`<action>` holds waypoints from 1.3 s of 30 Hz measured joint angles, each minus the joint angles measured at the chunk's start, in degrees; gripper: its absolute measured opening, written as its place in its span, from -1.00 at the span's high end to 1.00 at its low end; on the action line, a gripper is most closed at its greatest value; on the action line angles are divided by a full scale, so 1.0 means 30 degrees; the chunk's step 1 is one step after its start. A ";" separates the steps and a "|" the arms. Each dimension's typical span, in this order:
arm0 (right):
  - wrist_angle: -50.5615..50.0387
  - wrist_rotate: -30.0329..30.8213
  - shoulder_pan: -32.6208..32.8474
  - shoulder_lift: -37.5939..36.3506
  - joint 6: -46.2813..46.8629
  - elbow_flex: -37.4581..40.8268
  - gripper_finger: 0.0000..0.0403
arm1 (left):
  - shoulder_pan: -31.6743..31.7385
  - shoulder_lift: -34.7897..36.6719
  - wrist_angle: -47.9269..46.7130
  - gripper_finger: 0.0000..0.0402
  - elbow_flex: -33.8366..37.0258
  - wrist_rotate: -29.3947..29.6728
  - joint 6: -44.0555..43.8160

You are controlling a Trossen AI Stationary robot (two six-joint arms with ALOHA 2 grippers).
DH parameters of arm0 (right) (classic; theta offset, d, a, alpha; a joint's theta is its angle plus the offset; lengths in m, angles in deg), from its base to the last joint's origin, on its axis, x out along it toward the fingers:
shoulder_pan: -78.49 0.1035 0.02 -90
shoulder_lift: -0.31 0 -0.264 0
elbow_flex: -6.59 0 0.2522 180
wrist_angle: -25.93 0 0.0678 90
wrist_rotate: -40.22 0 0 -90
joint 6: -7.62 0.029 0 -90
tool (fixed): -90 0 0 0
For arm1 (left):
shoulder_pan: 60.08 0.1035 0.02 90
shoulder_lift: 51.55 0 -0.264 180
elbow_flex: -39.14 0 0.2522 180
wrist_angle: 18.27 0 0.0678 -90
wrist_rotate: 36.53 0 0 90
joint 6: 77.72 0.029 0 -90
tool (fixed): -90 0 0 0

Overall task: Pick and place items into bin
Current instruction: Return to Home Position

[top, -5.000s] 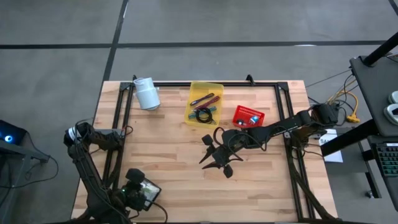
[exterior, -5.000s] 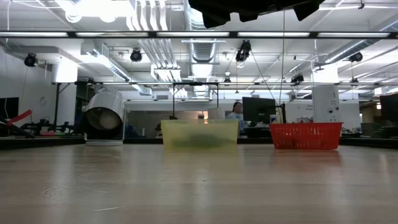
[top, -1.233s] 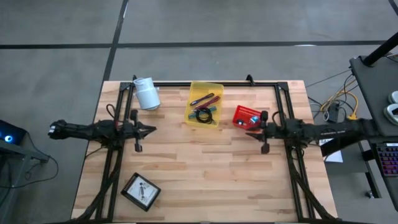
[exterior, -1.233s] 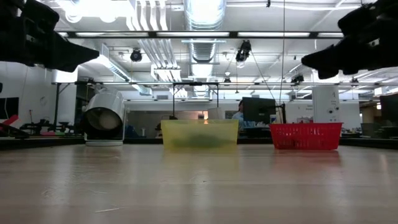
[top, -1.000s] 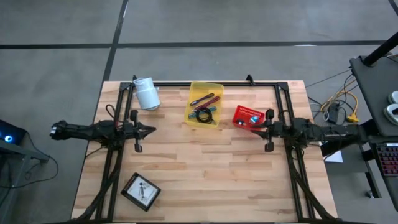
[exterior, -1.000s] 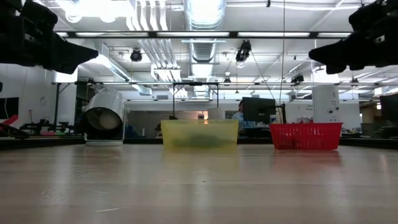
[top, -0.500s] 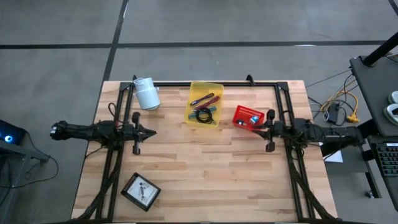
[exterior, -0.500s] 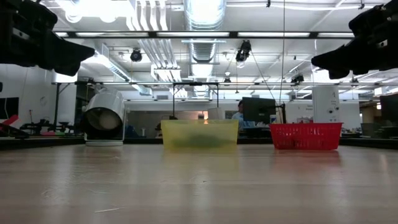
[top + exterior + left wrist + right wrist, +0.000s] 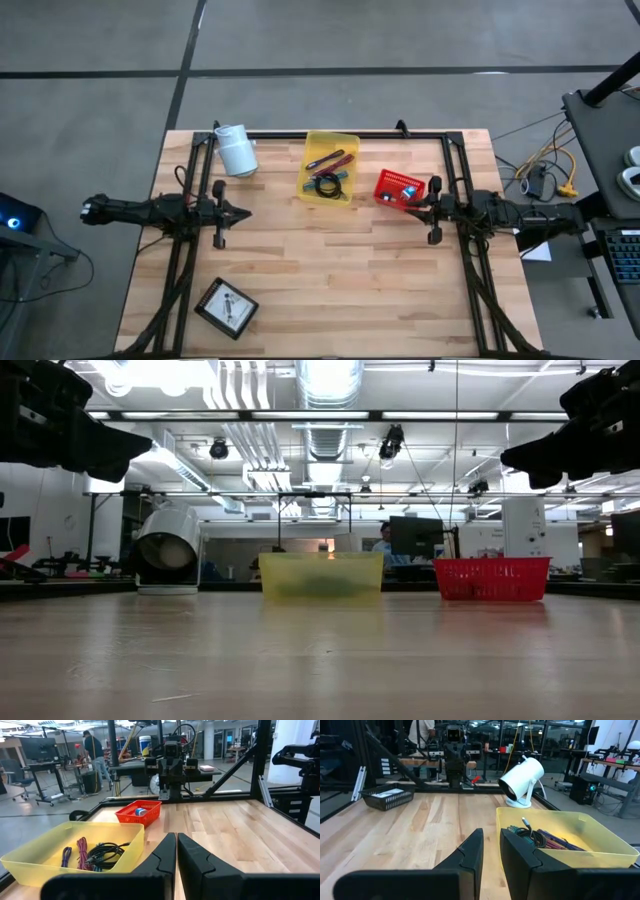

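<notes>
The yellow bin (image 9: 332, 135) stands at the table's far middle. In it lie a bundled magenta cable (image 9: 332, 159), a coiled black cable (image 9: 325, 183) and a teal tool (image 9: 343, 172); a bundled purple cable (image 9: 66, 856) shows in the left wrist view. A blue cube (image 9: 408, 189) sits in the red basket (image 9: 385, 190). Two white cards lie in a black tray (image 9: 226, 307) near the front left. My left gripper (image 9: 243, 211) hovers shut over the table's left side. My right gripper (image 9: 405, 208) hovers over the right side beside the red basket, fingers slightly open (image 9: 491, 851). Both are empty.
A white drum-shaped device (image 9: 236, 150) stands at the far left, beside the yellow bin. Black frame rails run along the left, right and far edges. Bare wood spreads between the two grippers and toward the near edge. People and desks show in the room beyond.
My right gripper has drawn back a little toward the table's right edge, and my left gripper has moved toward the far edge. Both stay high above the table, and nothing on the table has moved.
</notes>
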 joint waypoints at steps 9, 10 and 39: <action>-0.0007 0.0015 0.0000 0.0015 -0.1340 0.0000 0.74 | 0.0000 -0.0123 0.0165 1.00 0.0029 0.0015 0.0015; -0.0007 0.0015 0.0000 0.0021 -0.1413 0.0000 0.74 | 0.0000 -0.0182 0.0179 1.00 0.0030 0.0015 0.0015; -0.0029 0.0022 0.0000 0.0022 -0.1283 0.0000 0.74 | 0.0000 -0.0433 0.0281 1.00 0.0051 0.0022 0.0030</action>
